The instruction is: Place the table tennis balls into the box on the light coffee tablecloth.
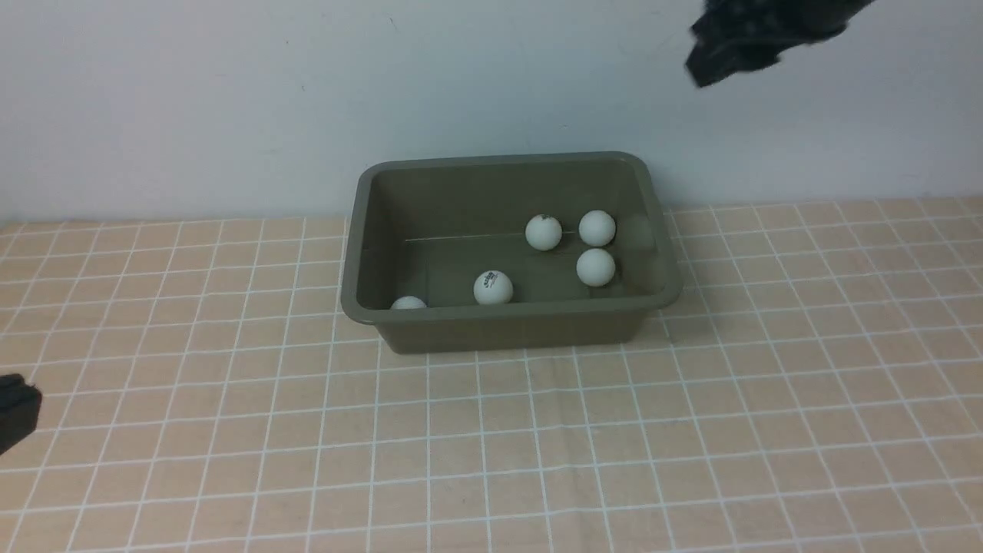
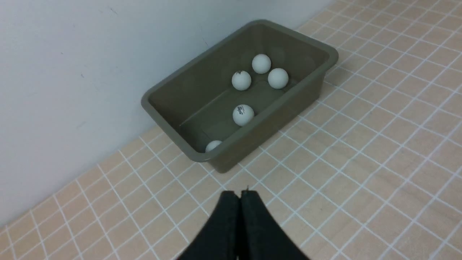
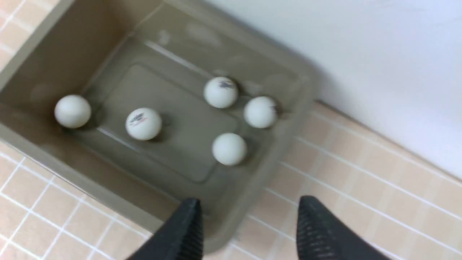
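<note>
Nearest the front camera, at the table's near left edge, a dark corner of the left gripper (image 1: pixel 15 411) shows; in its wrist view the left gripper (image 2: pixel 240 196) has its jaws pressed together on nothing, high over the light coffee tablecloth (image 1: pixel 537 445) and short of the box's near left corner. The right gripper (image 3: pixel 249 220) hangs high above the table's far right part, blurred in the front view (image 1: pixel 760 34); its jaws stand apart with nothing between them, over the box's right end and the cloth beside it.

Out from there sits the box (image 1: pixel 507 319), against the table's far edge by the wall, its long side along that edge. All five table tennis balls (image 1: pixel 544 232) lie on its floor: three clustered near the right end, close but whether touching I cannot tell, one with a dark logo (image 1: pixel 492 287) near the front wall, one (image 1: pixel 408 302) half hidden in the front left corner. No ball shows on the cloth, so the task looks finished.

The balls should handle as very light, hollow and smooth: they will roll at a nudge and could squirt out of a hard pinch. A grip belongs across the widest part, jaws closing gently. The box looks like stiff plastic; its flared rim is the natural hold.
</note>
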You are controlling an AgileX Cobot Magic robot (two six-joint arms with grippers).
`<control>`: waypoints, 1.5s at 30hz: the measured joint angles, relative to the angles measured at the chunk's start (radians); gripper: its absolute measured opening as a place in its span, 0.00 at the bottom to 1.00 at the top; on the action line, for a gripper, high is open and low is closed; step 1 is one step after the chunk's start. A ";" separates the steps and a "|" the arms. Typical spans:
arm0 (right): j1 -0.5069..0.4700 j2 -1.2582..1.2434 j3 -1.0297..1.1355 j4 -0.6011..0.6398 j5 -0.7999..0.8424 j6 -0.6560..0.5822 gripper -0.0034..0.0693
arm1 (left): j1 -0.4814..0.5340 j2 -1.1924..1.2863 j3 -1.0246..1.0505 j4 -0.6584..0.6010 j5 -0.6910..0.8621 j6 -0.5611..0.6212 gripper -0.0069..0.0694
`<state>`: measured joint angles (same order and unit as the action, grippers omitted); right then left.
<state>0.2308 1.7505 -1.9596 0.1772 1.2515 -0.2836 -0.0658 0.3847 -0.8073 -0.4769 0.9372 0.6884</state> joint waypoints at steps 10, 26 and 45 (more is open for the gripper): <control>-0.086 -0.473 0.409 0.000 -0.008 -0.020 0.32 | 0.000 -0.242 0.214 0.006 -0.002 -0.115 0.00; -0.086 -1.180 1.275 0.009 -0.343 -0.017 0.31 | 0.000 -0.403 0.450 -0.011 -0.379 -0.318 0.00; -0.086 -1.277 1.560 0.004 -0.706 0.009 0.04 | 0.000 -0.402 0.777 -0.190 -0.994 -0.345 0.00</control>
<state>0.1450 0.4739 -0.3993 0.1815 0.5453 -0.2747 -0.0658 -0.0177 -0.0299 -0.6671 -0.0571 0.3433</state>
